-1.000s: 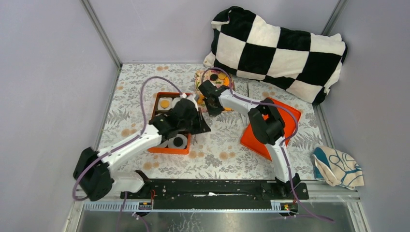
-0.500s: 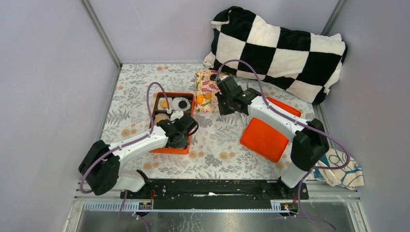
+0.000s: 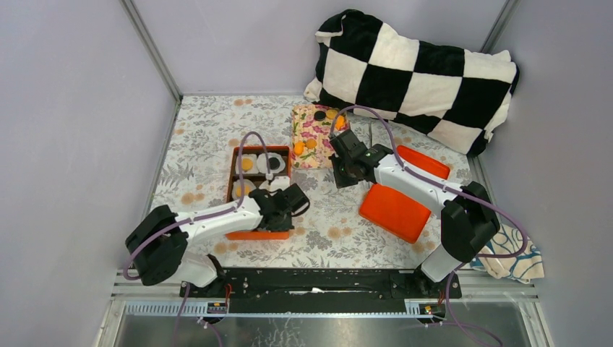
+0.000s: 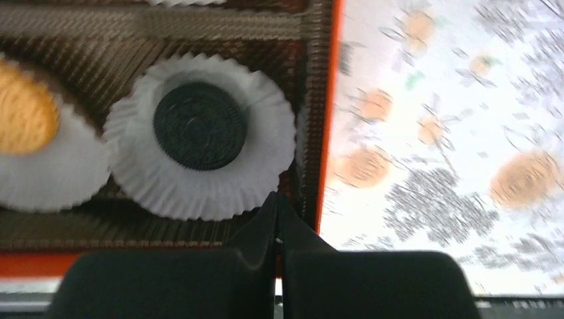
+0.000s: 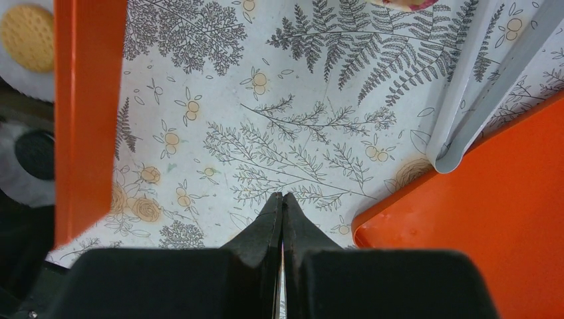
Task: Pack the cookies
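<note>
- Cookies (image 3: 311, 143) sit in two places: several in white paper cups (image 4: 199, 193) inside orange box (image 3: 257, 234), rest loose on floral tray (image 3: 322, 155).
- Far row of box, top view: golden cookie (image 3: 247, 164) on left, black cookie (image 3: 270, 163) on right, one per cup. Near row mostly hidden under left arm.
- Left wrist view: second black cookie (image 4: 199, 135) centred in a frilled cup, in the compartment against box's right wall. Cup to its left holds second golden cookie (image 4: 23, 116), cut off by frame edge.
- Left gripper (image 4: 277, 207): fingers pressed together, nothing between them. Tips at near-right corner of box, just beside that black-cookie cup, not touching the cookie.
- Tray: loose black cookie (image 3: 319, 115) and loose golden cookie (image 3: 331, 113) at far end, other loose golden ones nearer the middle.
- Right gripper (image 5: 282, 203): fingers closed tight, empty, over bare fern-print tablecloth (image 5: 299, 100) between box and orange lid (image 5: 492, 219). Tips do not touch the cloth.
- Lid lies flat to right of box, well apart from it. It lies partly under right arm.
- Checkered pillow (image 3: 416, 72) at back right, patterned rag (image 3: 506, 249) at right edge of table.
</note>
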Action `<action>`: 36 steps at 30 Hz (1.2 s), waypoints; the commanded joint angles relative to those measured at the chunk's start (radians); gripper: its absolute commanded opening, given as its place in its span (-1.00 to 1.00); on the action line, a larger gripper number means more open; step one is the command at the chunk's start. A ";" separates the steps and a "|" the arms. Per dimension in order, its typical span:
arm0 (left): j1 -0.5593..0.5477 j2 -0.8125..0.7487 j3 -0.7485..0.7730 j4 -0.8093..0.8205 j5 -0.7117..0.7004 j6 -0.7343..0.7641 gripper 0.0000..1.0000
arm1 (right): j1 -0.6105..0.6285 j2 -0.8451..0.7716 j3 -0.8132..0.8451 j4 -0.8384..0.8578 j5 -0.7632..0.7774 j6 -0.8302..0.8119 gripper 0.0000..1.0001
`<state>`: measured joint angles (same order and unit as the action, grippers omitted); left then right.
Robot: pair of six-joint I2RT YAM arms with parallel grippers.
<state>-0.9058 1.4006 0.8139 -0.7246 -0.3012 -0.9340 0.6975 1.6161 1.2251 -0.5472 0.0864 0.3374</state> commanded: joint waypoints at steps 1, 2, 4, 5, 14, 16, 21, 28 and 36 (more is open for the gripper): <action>-0.090 0.062 0.057 0.144 0.169 -0.013 -1.00 | -0.001 -0.033 0.038 0.006 0.006 0.005 -1.00; -0.101 0.080 0.070 0.182 0.204 0.000 -1.00 | -0.001 -0.027 0.043 0.005 0.006 0.005 -1.00; -0.108 0.125 0.103 0.247 0.260 0.026 -1.00 | -0.001 -0.016 0.054 -0.001 0.022 0.012 -1.00; -0.108 0.154 0.123 0.265 0.276 0.044 -1.00 | -0.001 -0.013 0.059 -0.007 0.037 0.015 -1.00; -0.106 0.423 0.336 0.429 0.361 0.158 -1.00 | -0.001 -0.185 0.007 -0.006 0.311 0.094 -1.00; -0.100 0.477 0.390 0.435 0.356 0.182 -1.00 | -0.001 -0.257 -0.008 -0.009 0.388 0.112 -1.00; -0.060 0.568 0.488 0.462 0.344 0.208 -1.00 | -0.001 -0.444 -0.025 -0.054 0.537 0.136 -0.99; 0.091 0.628 0.524 0.527 0.396 0.202 -1.00 | -0.001 -0.481 -0.038 -0.197 0.490 0.139 -0.91; 0.268 0.654 0.558 0.524 0.399 0.253 -1.00 | 0.000 -0.481 -0.228 -0.178 0.263 0.202 -0.61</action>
<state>-0.6968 2.0346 1.3460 -0.2481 0.1074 -0.7322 0.6975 1.1370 1.0546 -0.6979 0.4606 0.4911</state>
